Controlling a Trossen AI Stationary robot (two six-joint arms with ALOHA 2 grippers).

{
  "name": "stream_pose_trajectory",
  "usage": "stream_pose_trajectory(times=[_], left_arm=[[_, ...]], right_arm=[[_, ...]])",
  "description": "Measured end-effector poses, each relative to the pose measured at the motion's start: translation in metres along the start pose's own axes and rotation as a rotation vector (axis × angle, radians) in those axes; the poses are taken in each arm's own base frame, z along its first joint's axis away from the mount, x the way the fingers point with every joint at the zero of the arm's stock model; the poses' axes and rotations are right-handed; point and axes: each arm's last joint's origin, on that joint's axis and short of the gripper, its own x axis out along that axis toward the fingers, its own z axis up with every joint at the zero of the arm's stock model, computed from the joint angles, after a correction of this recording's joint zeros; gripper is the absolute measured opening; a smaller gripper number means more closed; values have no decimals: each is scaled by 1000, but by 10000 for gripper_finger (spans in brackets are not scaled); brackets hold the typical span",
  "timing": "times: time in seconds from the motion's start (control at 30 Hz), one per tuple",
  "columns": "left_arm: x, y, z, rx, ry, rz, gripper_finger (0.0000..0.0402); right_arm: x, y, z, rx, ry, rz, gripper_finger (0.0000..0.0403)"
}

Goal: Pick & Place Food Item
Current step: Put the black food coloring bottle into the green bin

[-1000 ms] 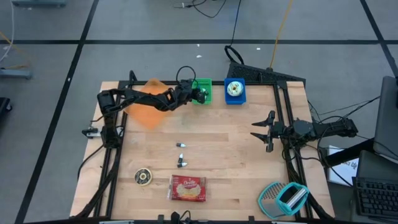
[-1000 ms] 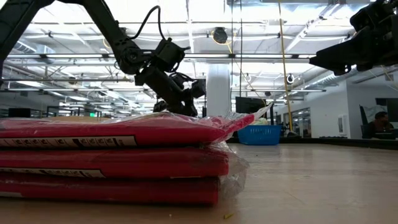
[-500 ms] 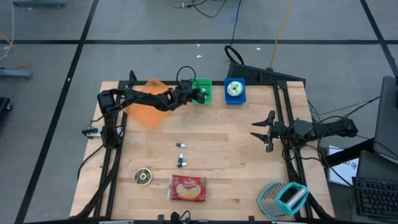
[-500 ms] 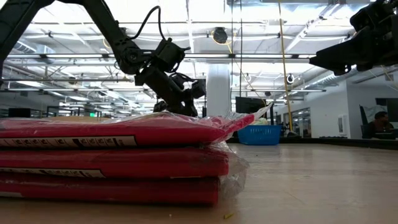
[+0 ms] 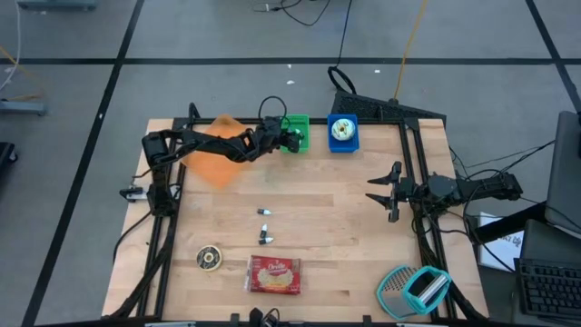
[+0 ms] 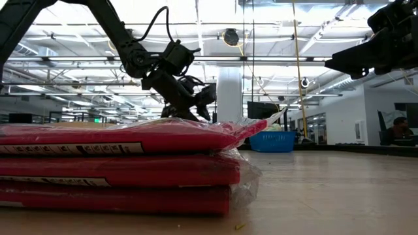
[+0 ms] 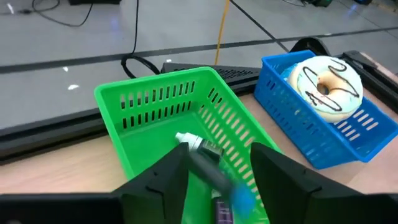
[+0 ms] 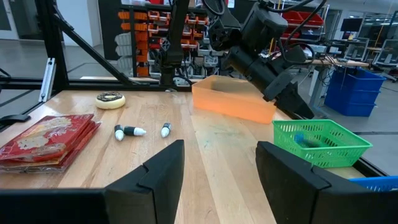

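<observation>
Desk [image 5: 345, 209]: the wooden top is carrying everything; most of its middle is lying bare, so nothing is blocking either arm's path.
Orange bin [image 5: 216, 150]: it is sitting at the far left of the desk, partly under the left arm; what it is holding cannot be told.
Red packet [image 5: 274, 275]: this flat food pack is waiting near the front edge, untouched, filling the low view's foreground.
Green basket [image 7: 180, 118]: it is standing at the far edge just beside the blue basket [image 7: 323, 134]; small tube-like items [image 7: 214, 168] are lying inside it, one blurred, seemingly just let go.
Left gripper [image 7: 217, 177]: it is hovering directly over the green basket, its fingers [image 7: 165, 180] parting and gripping nothing that shows.
Right gripper [image 5: 383, 193]: it is waiting above the right side of the desk, well apart from the baskets, fingers [image 8: 158, 171] spread and empty.
Doughnut [image 7: 325, 81]: it is resting in the blue basket, apparently already placed.
Progress: one drop into the green basket is looking finished or nearly so; I judge the task partly done.
Remaining: a round pastry [image 5: 210, 259] near the front left and three small tubes [image 5: 264, 224] mid-desk are lying unsorted, beside the red packet.
Grater [image 5: 413, 289]: a teal tool is sitting at the front right corner, out of the way.
</observation>
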Motion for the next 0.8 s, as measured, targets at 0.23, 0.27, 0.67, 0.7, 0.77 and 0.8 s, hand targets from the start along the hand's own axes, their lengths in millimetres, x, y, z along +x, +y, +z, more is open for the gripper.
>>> stream_pose_trajectory(times=[0.23,0.27,0.67,0.7,0.77,0.8], left_arm=[[-10,-6,14,13,-46,-31,196],[-13,-7,17,10,-55,-38,197],[-78,-46,64,-124,-58,-461,198],[-85,-50,66,-138,-48,-508,198],[-97,-59,68,-132,-21,-595,198],[-103,-64,67,-124,-6,-639,198]], right_arm=[[0,0,0,0,0,0,187],[0,0,0,0,0,0,187],[0,0,0,0,0,0,187],[0,0,0,0,0,0,187],[0,0,0,0,0,0,187],[0,0,0,0,0,0,187]])
